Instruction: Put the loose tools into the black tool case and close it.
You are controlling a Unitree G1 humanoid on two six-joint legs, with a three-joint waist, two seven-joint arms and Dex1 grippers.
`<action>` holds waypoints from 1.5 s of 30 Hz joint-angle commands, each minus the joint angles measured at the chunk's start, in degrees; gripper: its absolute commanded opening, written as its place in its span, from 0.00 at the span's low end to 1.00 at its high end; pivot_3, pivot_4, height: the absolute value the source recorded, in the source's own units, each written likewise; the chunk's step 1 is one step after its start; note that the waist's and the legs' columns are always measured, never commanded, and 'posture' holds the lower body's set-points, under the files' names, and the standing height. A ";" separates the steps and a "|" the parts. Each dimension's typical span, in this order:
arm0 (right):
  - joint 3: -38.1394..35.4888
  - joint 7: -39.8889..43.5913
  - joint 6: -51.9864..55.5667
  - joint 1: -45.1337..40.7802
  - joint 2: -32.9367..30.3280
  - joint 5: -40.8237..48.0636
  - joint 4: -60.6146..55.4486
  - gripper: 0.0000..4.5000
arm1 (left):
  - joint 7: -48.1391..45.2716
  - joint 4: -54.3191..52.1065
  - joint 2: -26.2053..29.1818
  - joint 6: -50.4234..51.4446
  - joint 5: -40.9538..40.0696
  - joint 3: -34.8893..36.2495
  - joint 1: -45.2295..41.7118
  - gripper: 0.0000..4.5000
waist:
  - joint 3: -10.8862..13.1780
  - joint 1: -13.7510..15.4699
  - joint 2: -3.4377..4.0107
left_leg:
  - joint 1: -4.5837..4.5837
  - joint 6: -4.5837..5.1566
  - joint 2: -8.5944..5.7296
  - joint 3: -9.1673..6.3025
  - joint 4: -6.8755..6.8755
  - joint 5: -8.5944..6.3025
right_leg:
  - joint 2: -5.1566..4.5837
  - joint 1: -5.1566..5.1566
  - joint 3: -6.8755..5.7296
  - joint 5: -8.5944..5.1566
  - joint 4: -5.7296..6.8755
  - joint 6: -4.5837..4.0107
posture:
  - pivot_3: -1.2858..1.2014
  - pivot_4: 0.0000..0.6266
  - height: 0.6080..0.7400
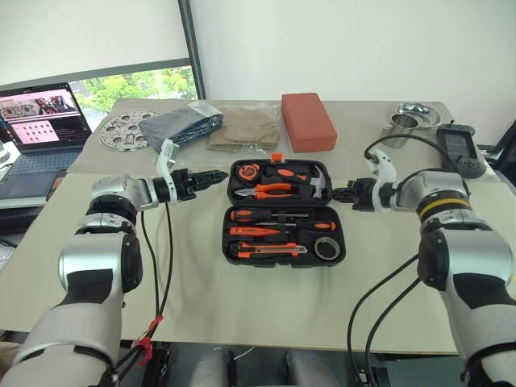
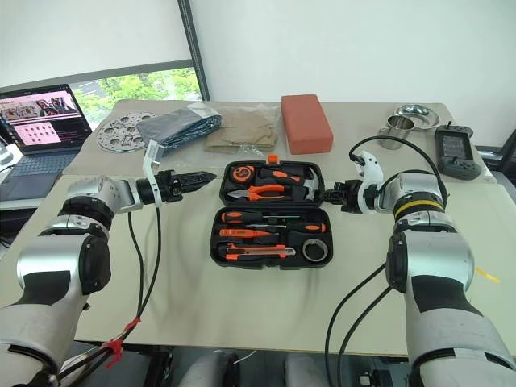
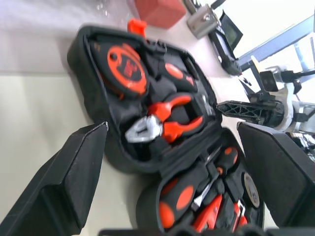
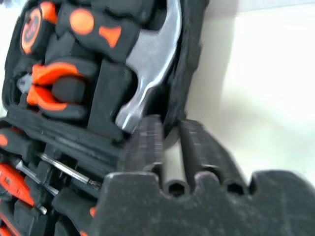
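Flanking the open tool case

Lying open on the table [image 1: 193, 306], the black tool case [image 1: 284, 214] has the knife [image 1: 266, 251], tape roll [image 1: 326, 248] and screwdrivers [image 1: 262, 216] in its near half. Left gripper [image 1: 219, 175], fingers apart, and right gripper [image 1: 332, 194], fingers together, sit beside its far half.

the hinged plastic tool case [image 1: 284, 211] is black with a small orange latch. inside it, the pliers [image 1: 272, 190] have orange handles, the screwdrivers [image 1: 250, 216] black-and-orange ones, and the utility knife [image 1: 266, 251] is orange and black. the rectangular block [image 1: 307, 121] is red-orange; the bench [image 1: 242, 298] is pale beige.
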 commanded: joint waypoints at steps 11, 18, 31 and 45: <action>0.40 4.64 2.06 -1.38 0.71 -1.38 -1.88 0.01 | 3.45 1.78 -2.83 -2.39 3.35 2.71 0.24 1.00 | 0.00 -0.20 0.00 | 0.11 -0.08 0.00 -0.01 -0.27 0.05 | 0.00 -0.02 0.00 0.00 0.03 -0.01 | 0.52 0.24 1.00; 1.53 8.50 6.81 -0.42 0.77 -1.58 -4.83 0.01 | 5.59 2.23 -3.17 -3.01 4.02 4.55 0.99 1.00 | 0.00 -0.47 0.00 | 0.15 -0.10 0.01 0.00 -0.42 0.06 | 0.01 -0.09 0.00 0.00 0.12 -0.01 | 0.52 0.24 1.00; 2.96 10.90 9.08 1.28 0.39 -1.20 -8.95 0.00 | 14.49 3.32 -5.20 -6.51 6.23 6.23 0.98 0.51 | 0.00 -0.78 0.00 | 0.21 -0.19 0.00 -0.01 -0.40 0.11 | -0.03 -0.14 0.01 0.00 0.37 0.00 | 0.52 0.24 1.00; 1.45 11.28 7.05 3.52 0.19 0.14 -12.89 0.00 | 9.66 3.02 -5.56 -8.27 8.91 5.51 1.53 0.00 | 0.00 -0.82 0.00 | 0.25 -0.31 -0.07 -0.01 -0.41 0.19 | -0.03 -0.12 0.00 0.00 0.41 0.00 | 0.52 0.24 1.00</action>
